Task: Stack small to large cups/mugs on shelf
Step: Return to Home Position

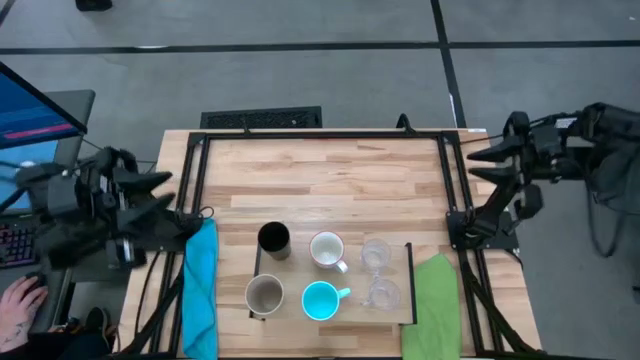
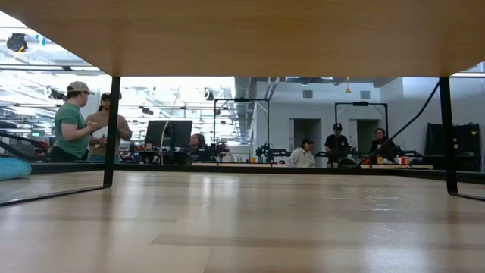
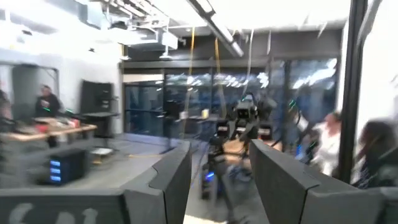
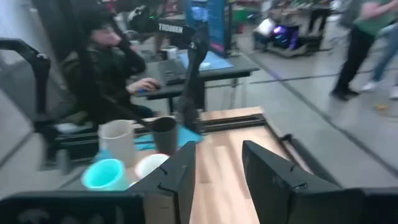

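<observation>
Six cups stand upright on the shelf [image 1: 405, 285] at the table's near middle, in two rows. In the far row are a black tumbler [image 1: 273, 239], a white mug [image 1: 327, 250] and a clear glass [image 1: 375, 254]. In the near row are a beige mug [image 1: 264, 295], a blue mug [image 1: 320, 300] and a second clear glass [image 1: 383, 293]. My left gripper [image 1: 165, 196] [image 3: 221, 149] hangs open beyond the table's left edge. My right gripper [image 1: 472, 165] [image 4: 219, 149] hangs open over the right edge. It faces the beige mug [image 4: 118, 142], black tumbler [image 4: 164, 134], blue mug [image 4: 104, 174] and white mug [image 4: 151, 167].
A blue cloth [image 1: 200, 285] lies along the table's left rail and a green cloth [image 1: 435, 300] by the right rail. Bare wood [image 1: 320, 180] fills the table's far half. A person sits past the left edge [image 4: 106, 68], a hand [image 1: 20, 305] near a keyboard.
</observation>
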Controlling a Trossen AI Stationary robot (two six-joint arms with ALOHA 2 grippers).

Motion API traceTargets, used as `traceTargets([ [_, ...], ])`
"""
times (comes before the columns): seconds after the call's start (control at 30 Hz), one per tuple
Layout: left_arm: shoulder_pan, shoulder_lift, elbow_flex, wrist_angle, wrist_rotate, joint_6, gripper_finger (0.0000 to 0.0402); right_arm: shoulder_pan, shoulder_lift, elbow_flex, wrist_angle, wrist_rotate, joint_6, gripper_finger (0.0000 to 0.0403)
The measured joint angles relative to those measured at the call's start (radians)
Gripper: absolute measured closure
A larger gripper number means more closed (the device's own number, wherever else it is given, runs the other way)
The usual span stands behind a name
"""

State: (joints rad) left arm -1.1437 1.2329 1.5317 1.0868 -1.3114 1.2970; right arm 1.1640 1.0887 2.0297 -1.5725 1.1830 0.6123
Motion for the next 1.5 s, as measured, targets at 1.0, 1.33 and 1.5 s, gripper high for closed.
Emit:
traceTargets([
  [1.0, -0.077, -1.235, -1.498, -0.216, 1.072, -1.093, 0.0247, 0.067, -0.431, -1.174, 0.072, 0.390, 0.935, 0.0251],
  [1.33, -0.080, -1.229, -1.521, -0.377, 0.968, -1.037, 0.0247, 0.063, -0.412, -1.535, 0.308, 0.387, 1.098, 0.0252],
  [1.5, -0.080, -1.229, -1.522, -0.527, 0.851, -1.081, 0.0247, 0.058, -0.413, -1.648, 0.407, 0.387, 1.170, 0.0249],
])
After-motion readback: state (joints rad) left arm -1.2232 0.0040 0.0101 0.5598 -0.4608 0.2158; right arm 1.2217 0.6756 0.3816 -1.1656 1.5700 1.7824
